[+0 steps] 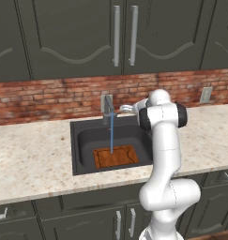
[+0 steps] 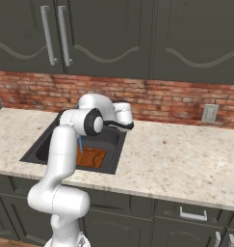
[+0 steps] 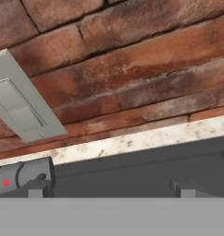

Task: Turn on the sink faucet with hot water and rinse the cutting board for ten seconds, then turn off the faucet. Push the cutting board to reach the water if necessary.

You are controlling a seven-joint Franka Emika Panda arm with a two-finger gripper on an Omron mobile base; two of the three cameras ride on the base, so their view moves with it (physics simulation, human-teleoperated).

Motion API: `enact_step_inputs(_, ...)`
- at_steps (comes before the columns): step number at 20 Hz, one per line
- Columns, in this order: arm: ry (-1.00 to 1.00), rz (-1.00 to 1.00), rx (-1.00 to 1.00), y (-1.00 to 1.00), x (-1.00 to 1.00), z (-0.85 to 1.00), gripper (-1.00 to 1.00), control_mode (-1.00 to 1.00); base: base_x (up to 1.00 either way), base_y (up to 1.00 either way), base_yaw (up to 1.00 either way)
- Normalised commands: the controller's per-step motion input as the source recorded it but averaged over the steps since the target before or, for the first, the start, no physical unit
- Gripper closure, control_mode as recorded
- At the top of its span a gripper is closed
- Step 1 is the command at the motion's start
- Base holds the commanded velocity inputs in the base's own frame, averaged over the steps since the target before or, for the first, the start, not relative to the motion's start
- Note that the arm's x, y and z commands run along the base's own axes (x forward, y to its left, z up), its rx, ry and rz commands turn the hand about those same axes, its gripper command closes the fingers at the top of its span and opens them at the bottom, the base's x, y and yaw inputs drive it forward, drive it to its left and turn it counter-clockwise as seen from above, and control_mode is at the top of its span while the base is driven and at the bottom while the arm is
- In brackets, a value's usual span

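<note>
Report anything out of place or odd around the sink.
Nothing stands out. The water runs straight down from the sink faucet onto the cutting board, which lies flat in the sink, slightly askew to its walls. No spill shows on the counter.

White arm [image 1: 166, 154], dark joints

no readable text, labels or numbers on anything here.
</note>
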Motion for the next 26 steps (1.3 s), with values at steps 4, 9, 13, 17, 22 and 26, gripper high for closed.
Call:
enact_step_inputs(4,0.0,0.0,0.0,0.0,0.0,0.0,-1.0,-1.0,0.0,0.0,0.0)
enact_step_inputs(9,0.0,0.0,0.0,-0.12,0.0,0.0,-1.0,-1.0,0.0,0.0,0.0)
enact_step_inputs(13,0.0,0.0,0.0,-0.17,0.07,0.0,-1.0,-1.0,0.0,0.0,0.0)
enact_step_inputs(17,0.0,0.0,0.0,-0.09,0.1,0.0,-1.0,-1.0,0.0,0.0,0.0)
enact_step_inputs(22,0.0,0.0,0.0,0.0,0.03,0.0,-1.0,-1.0,0.0,0.0,0.0)
enact_step_inputs(26,0.0,0.0,0.0,0.01,0.0,-0.04,-1.0,-1.0,0.0,0.0,0.0)
